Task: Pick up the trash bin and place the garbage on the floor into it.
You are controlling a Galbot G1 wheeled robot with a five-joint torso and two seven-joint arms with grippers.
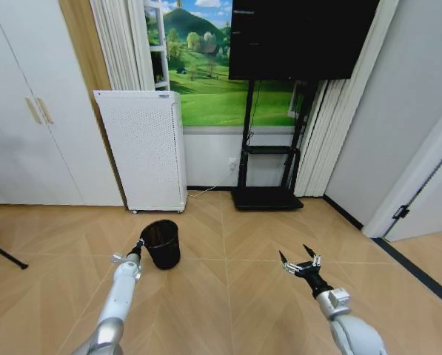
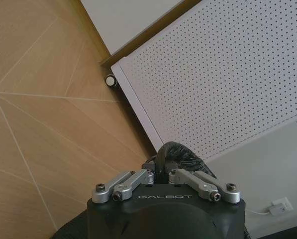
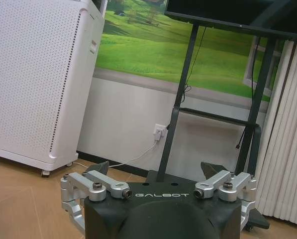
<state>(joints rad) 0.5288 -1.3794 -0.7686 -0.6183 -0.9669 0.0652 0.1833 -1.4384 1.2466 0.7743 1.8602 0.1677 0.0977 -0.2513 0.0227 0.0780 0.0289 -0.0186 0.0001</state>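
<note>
**Head view: left gripper on bin rim, right gripper open over bare floor**

Head view, left to right. White cabinet doors [image 1: 28, 111] fill the upper left of the frame. Lower left, the left arm reaches up the frame; left gripper [image 1: 140, 245] sits at the near-left rim of the trash bin [image 1: 163, 244], fingers pinched on that rim. Bin stands upright on the floor [image 1: 228, 296], left of centre, just in front of the white perforated appliance [image 1: 143, 148]. Left wrist view: fingers drawn together on the dark mesh edge [image 2: 175, 152], the appliance's panel filling the upper right of that frame, one caster [image 2: 110, 80] at its corner.

Centre top of the head view: TV [image 1: 302, 37] on a black stand [image 1: 267, 196], green landscape mural behind. Lower right: right gripper [image 1: 300, 262] held above the parquet, well apart from the bin, fingers spread wide, holding nothing. Right wrist view confirms the spread fingers [image 3: 97, 168], facing the TV stand and a wall outlet [image 3: 159, 131].
</note>
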